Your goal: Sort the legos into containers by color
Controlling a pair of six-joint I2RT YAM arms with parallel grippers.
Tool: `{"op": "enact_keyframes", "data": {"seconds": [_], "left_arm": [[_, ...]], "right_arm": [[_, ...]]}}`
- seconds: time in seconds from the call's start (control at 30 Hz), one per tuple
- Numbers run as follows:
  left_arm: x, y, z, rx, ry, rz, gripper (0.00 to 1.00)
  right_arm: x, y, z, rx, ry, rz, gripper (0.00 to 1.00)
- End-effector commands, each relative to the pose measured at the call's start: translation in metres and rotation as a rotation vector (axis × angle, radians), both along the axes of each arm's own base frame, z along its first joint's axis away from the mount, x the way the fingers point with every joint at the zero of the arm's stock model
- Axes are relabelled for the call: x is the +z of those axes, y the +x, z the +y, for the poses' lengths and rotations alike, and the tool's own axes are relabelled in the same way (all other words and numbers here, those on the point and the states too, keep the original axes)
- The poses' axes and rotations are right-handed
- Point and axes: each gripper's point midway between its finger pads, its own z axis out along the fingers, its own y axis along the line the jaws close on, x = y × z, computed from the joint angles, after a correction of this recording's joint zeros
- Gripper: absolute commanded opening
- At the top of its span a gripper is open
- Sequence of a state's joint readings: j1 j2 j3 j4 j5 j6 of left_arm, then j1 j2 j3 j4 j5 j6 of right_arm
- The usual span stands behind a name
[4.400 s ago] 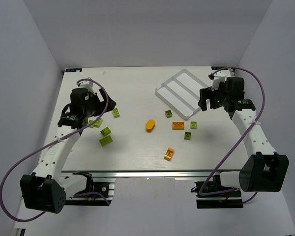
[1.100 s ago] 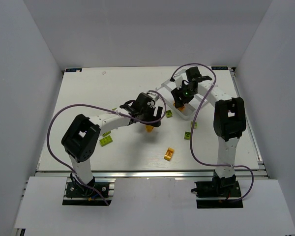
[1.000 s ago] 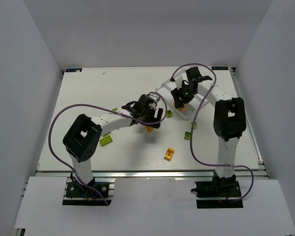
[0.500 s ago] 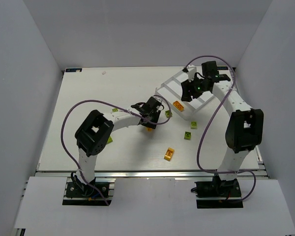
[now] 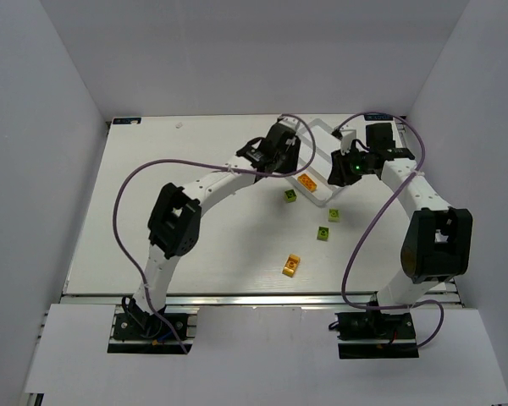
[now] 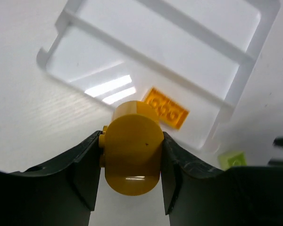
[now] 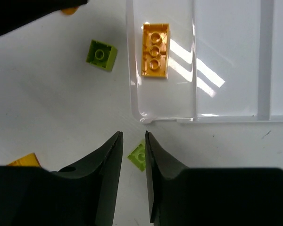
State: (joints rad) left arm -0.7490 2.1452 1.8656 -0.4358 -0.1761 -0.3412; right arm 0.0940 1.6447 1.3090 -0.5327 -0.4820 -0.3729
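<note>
1. Left gripper (image 6: 131, 141): you have it pinching the orange oval (image 6: 132, 157). Both fingers press against its sides and the piece fills the gap between them.
2. Position of the oval: it is held clear of the table (image 5: 237, 245), at the rim of the white tray (image 6: 146, 59). In the left wrist view it overlaps the outer wall of the end compartment. You cannot tell from these views whether it sits fully over that compartment.
3. Orange brick (image 6: 166, 108): it lies flat inside that same end compartment, close to the corner and just beyond the held oval.
4. Right gripper (image 7: 132, 136): your fingers are drawn close together with only a narrow slit left, and nothing sits between them. It hangs over the table just outside the tray's corner.
5. First green brick (image 5: 289, 196): it is on the table, just outside the tray's long wall, level with the orange brick.
6. Second green brick (image 5: 333, 215): it is on the table near the tray's corner, and shows through the slit of the right gripper in the right wrist view.
7. Third green brick (image 5: 323, 233): it is on the table, just nearer the arm bases than the second.
8. Yellow brick (image 5: 292, 265): it lies tilted on the table, well apart from the tray, toward the near edge.
</note>
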Motion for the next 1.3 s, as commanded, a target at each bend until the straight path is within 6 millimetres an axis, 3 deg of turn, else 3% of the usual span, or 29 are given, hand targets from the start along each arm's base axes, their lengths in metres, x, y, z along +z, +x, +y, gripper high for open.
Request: {"op": "enact_keyframes", "data": {"seconds": [0.0, 0.03, 0.07, 0.1, 0.13, 0.17, 0.27, 0.33, 0.8, 1.03, 1.07, 1.17, 1.23, 1.27], "left_arm": [[-0.012, 0.018, -0.020, 0.000, -0.018, 0.028, 0.27], [0.004, 0.028, -0.028, 0.004, -0.048, -0.004, 0.28], [0.003, 0.035, -0.027, 0.016, -0.051, -0.005, 0.30], [-0.011, 0.040, -0.028, 0.029, -0.036, 0.002, 0.31], [-0.004, 0.045, -0.031, 0.034, -0.048, -0.014, 0.33], [-0.007, 0.048, -0.033, 0.041, -0.051, -0.019, 0.40], [-0.013, 0.058, -0.029, 0.070, -0.062, -0.033, 0.44], [-0.012, 0.061, -0.034, 0.070, -0.085, -0.041, 0.52], [-0.010, 0.072, -0.049, 0.080, -0.213, -0.048, 0.52], [-0.021, 0.083, -0.054, 0.113, -0.238, -0.060, 0.67], [-0.023, 0.083, -0.053, 0.118, -0.232, -0.060, 0.74], [-0.025, 0.082, -0.052, 0.119, -0.224, -0.056, 0.82], [-0.024, 0.084, -0.049, 0.114, -0.230, -0.052, 0.83], [-0.023, 0.085, -0.050, 0.110, -0.234, -0.054, 0.83]], "right_arm": [[0.010, -0.002, 0.000, -0.002, 0.023, -0.055, 0.32], [0.011, -0.004, -0.001, -0.006, 0.023, -0.060, 0.33], [0.011, -0.005, -0.002, -0.008, 0.024, -0.063, 0.36], [0.010, -0.007, -0.003, -0.009, 0.022, -0.064, 0.38], [0.010, -0.007, -0.004, -0.013, 0.022, -0.066, 0.41], [0.011, -0.008, -0.004, -0.013, 0.026, -0.069, 0.45], [0.010, -0.010, -0.006, -0.010, 0.025, -0.070, 0.52], [0.009, -0.011, -0.006, -0.004, 0.028, -0.072, 0.54], [-0.005, -0.032, -0.003, 0.034, 0.042, -0.032, 0.55], [-0.004, -0.036, -0.002, 0.044, 0.045, -0.039, 0.60], [-0.003, -0.037, -0.001, 0.054, 0.049, -0.042, 0.61], [-0.003, -0.047, 0.007, 0.138, 0.068, -0.055, 0.67], [-0.001, -0.059, 0.015, 0.238, 0.089, -0.065, 0.72], [0.004, -0.067, 0.024, 0.368, 0.119, -0.123, 0.72]]}}
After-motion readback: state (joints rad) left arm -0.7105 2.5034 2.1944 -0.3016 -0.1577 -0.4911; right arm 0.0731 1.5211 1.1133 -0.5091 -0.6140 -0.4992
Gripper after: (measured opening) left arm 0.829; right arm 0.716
